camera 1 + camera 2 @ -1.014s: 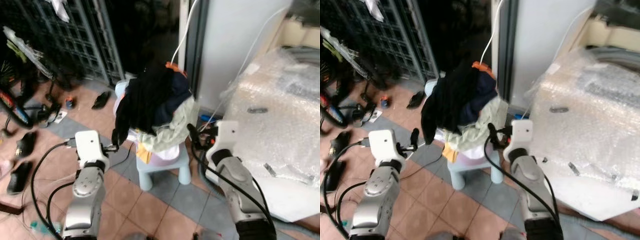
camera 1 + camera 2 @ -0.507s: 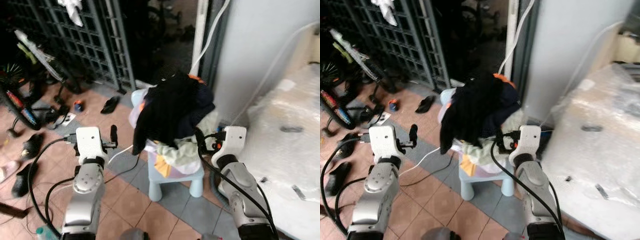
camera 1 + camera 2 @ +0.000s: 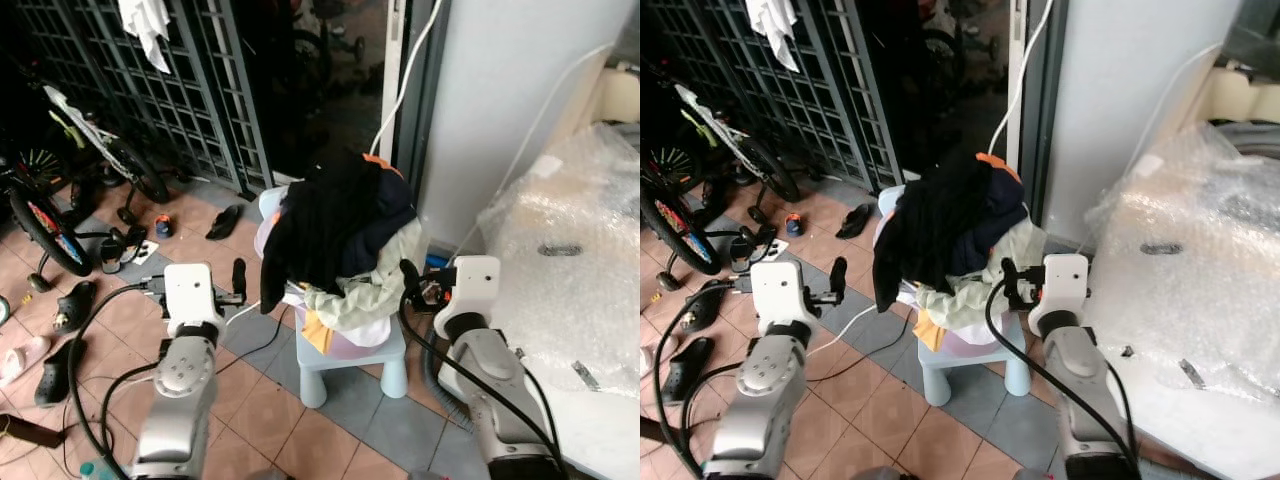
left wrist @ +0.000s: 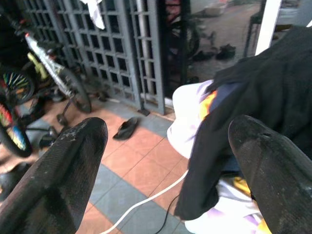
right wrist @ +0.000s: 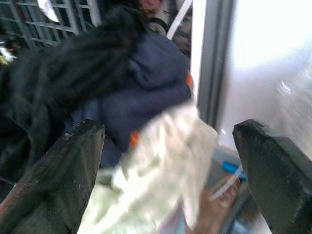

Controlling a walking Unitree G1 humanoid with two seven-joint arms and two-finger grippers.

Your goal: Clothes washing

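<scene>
A heap of clothes [image 3: 335,225] is piled on a small light-blue stool [image 3: 352,362]. A black garment [image 4: 263,87] hangs over the top, a navy one [image 5: 146,87] lies beneath it, and a pale green one [image 3: 378,282] droops on the right. My left gripper [image 3: 238,278] hovers just left of the heap, open and holding nothing. Close to the heap's right side is my right gripper [image 3: 408,276], with its fingers spread wide and nothing between them.
A bubble-wrapped washing machine [image 3: 565,260] stands to the right by a white wall. A metal grille gate [image 3: 190,90] is behind the stool. Bicycles [image 3: 60,200] and scattered sandals [image 3: 223,220] line the left. A white cable [image 4: 141,204] runs across the tiled floor.
The whole picture has shifted, so the camera has moved; more of the gate and bicycles shows now. Both grippers keep their places on either side of the heap.
</scene>
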